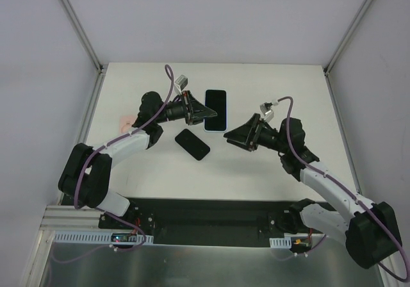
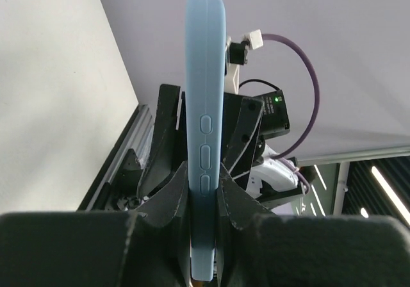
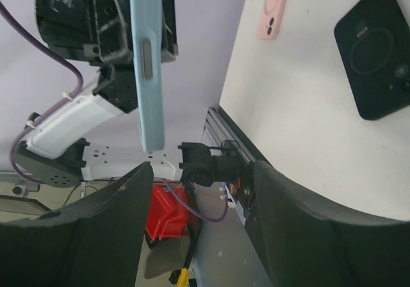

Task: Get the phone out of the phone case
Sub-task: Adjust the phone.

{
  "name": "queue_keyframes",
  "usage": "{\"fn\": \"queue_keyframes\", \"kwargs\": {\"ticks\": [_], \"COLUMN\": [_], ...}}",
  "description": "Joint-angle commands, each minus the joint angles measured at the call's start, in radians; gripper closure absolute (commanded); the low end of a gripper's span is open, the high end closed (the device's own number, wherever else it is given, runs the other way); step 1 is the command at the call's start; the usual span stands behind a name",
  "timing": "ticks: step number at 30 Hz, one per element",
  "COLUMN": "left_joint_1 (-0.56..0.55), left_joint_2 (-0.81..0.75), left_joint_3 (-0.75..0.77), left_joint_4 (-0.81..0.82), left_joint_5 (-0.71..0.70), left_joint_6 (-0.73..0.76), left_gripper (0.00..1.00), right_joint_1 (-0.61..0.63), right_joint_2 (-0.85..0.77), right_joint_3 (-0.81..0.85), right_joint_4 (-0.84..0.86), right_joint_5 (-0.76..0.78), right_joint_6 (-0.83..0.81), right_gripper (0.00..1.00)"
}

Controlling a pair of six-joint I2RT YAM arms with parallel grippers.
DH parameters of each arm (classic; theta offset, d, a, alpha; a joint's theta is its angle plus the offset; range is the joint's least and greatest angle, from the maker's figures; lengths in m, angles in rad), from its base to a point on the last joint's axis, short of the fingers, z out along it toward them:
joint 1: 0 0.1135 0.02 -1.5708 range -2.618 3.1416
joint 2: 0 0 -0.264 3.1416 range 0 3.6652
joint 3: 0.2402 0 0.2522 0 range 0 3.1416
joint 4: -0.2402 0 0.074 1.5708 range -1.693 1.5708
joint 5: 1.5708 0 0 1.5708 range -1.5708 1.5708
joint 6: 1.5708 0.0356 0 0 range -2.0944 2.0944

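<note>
The phone in its light blue case (image 1: 216, 109) is held off the table by my left gripper (image 1: 204, 112), which is shut on one long side of it. In the left wrist view the case (image 2: 205, 101) shows edge-on, side buttons facing the camera, clamped between my two fingers (image 2: 240, 204). My right gripper (image 1: 232, 138) is open and empty, just below and to the right of the phone, not touching it. In the right wrist view the blue case (image 3: 146, 56) hangs beyond my open gripper (image 3: 198, 216).
A black phone case (image 1: 192, 144) lies flat on the white table (image 1: 275, 88) below the held phone; it also shows in the right wrist view (image 3: 375, 53). A pink case (image 1: 126, 122) lies near the table's left edge, and shows in the right wrist view (image 3: 273, 8).
</note>
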Motion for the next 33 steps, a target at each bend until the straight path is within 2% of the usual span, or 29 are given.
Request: {"fn": "queue_keyframes", "kwargs": {"ticks": [1,3,7,9,10,11,14,16,19,23,31,33], "left_joint_1": [0.015,0.015,0.017,0.017,0.017,0.018,0.021,0.029,0.04,0.044,0.046,0.046], "left_joint_2": [-0.028,-0.024,-0.019,-0.016,-0.016,-0.015,-0.015,-0.013,-0.012,0.007,0.059,0.058], "left_joint_3": [-0.015,-0.023,-0.025,-0.023,-0.023,-0.023,-0.026,-0.028,-0.032,-0.043,-0.069,-0.071], "left_joint_4": [0.208,0.223,0.223,0.225,0.226,0.229,0.236,0.246,0.248,0.272,0.377,0.375], "left_joint_5": [0.026,0.026,0.037,0.042,0.04,0.04,0.039,0.039,0.034,0.029,0.008,0.006], "left_joint_6": [-0.078,-0.086,-0.089,-0.089,-0.089,-0.09,-0.099,-0.109,-0.11,-0.124,-0.201,-0.201], "left_gripper": [1.0,1.0,1.0,1.0,1.0,1.0,1.0,1.0,1.0,1.0,1.0,1.0], "right_joint_1": [0.011,0.02,0.037,0.045,0.046,0.048,0.051,0.054,0.056,0.063,0.08,0.083], "right_joint_2": [0.055,0.093,0.138,0.158,0.161,0.17,0.176,0.17,0.155,0.141,0.132,0.132], "right_joint_3": [0.043,0.053,0.072,0.073,0.07,0.067,0.06,0.053,0.044,0.044,0.063,0.067], "right_joint_4": [0.298,0.383,0.43,0.447,0.458,0.482,0.518,0.52,0.52,0.518,0.497,0.493], "right_joint_5": [0.016,0.019,0.031,0.04,0.043,0.046,0.054,0.059,0.063,0.063,0.071,0.066], "right_joint_6": [0.115,0.137,0.161,0.169,0.173,0.187,0.204,0.21,0.21,0.204,0.192,0.189], "right_gripper": [0.35,0.39,0.44,0.5,0.55,0.65,0.84,0.92,0.91,0.77,0.8,0.77]}}
